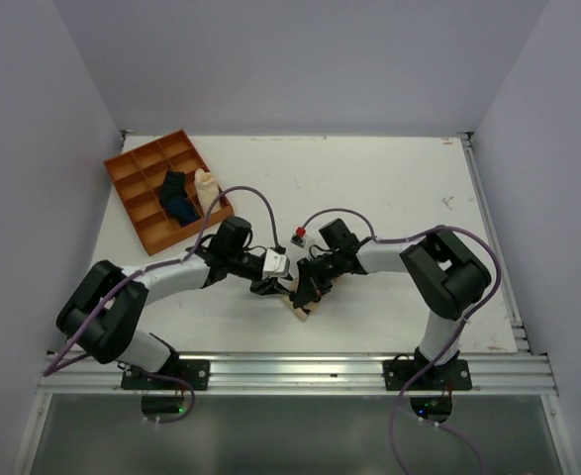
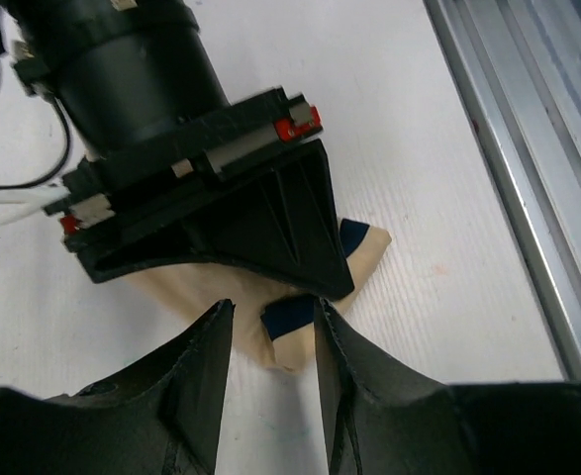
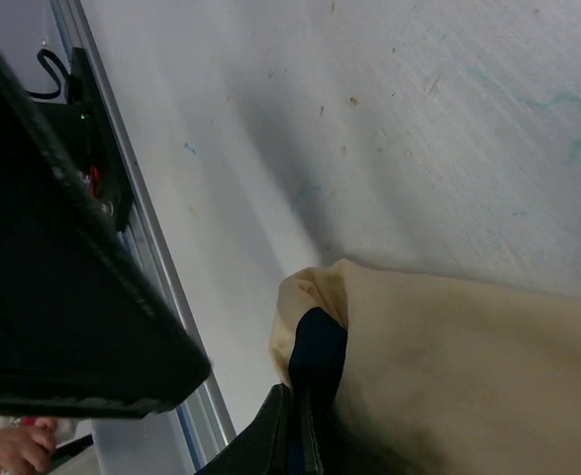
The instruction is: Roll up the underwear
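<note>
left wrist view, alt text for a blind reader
The right tool, entering from the top, sits on beige underwear with a dark edge band on a white table. The open left tool frames the cloth's near corner; a metal rail lies at right.

Soft matt cloth underwear (image 2: 367, 252) on smooth table (image 2: 389, 109).

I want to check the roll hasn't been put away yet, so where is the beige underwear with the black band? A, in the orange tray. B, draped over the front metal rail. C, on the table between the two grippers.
C: the underwear lies on the table between the left gripper and right gripper; the orange tray holds a dark blue roll and a cream roll instead.
</note>
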You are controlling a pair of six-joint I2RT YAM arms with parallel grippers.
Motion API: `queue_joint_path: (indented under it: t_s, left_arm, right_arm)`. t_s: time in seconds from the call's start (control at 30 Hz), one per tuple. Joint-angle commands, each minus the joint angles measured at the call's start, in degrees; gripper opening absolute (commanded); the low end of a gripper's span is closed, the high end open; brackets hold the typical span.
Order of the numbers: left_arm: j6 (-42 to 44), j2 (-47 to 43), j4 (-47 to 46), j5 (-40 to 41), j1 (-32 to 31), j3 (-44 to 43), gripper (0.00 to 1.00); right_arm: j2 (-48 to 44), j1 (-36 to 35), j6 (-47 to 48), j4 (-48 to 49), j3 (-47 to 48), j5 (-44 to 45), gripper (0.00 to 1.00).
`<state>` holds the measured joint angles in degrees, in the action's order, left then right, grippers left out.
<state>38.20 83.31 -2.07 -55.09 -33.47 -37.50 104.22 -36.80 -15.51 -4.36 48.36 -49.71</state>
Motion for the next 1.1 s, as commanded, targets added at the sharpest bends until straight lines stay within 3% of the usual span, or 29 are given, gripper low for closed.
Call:
queue_joint_path:
  t_s: [0.0, 0.4, 0.63, 1.07]
  left_arm:
    - [12.2, 3.9, 6.6, -1.2, -0.4, -4.2, 0.42]
    - [25.3, 10.9, 20.8, -1.0, -0.5, -14.0, 0.42]
    - [33.2, 14.9, 35.7, 1.0, -0.7, -21.9, 0.42]
    - [36.4, 18.3, 40.6, 1.7, -3.4, -23.4, 0.41]
  right_arm:
    - [1.5, 1.2, -2.7, 5.4, -0.5, -3.0, 0.00]
    - [0.9, 2.1, -7.3, 12.4, -3.6, -7.0, 0.00]
    - [1.3, 3.0, -13.0, 20.2, -6.2, -9.4, 0.00]
    - [1.7, 4.1, -13.3, 21.2, -7.2, -9.6, 0.00]
